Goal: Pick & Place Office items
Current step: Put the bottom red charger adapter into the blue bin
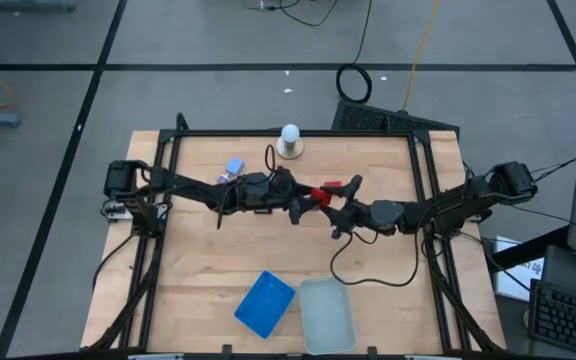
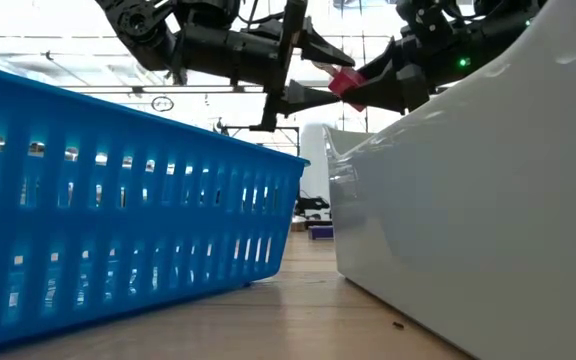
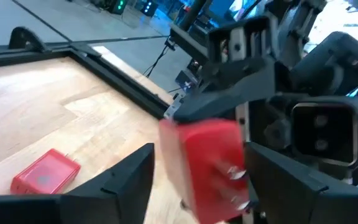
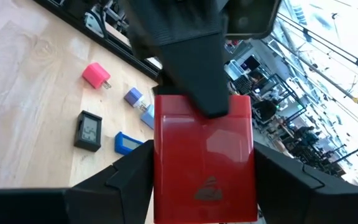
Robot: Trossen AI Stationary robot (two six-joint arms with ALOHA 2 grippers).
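My right pincer grips a smooth, glossy red box, a flat rectangle, held above the table centre with its long axis running out along my fingers. My left pincer meets it from nine o'clock, fingers spread either side of the box; whether they press it I cannot tell. On the pale wood-grain table lie a small pink cube, a black rectangular piece with a display and blue rectangles. At six o'clock stand a slotted blue tray and a whitish-grey tray.
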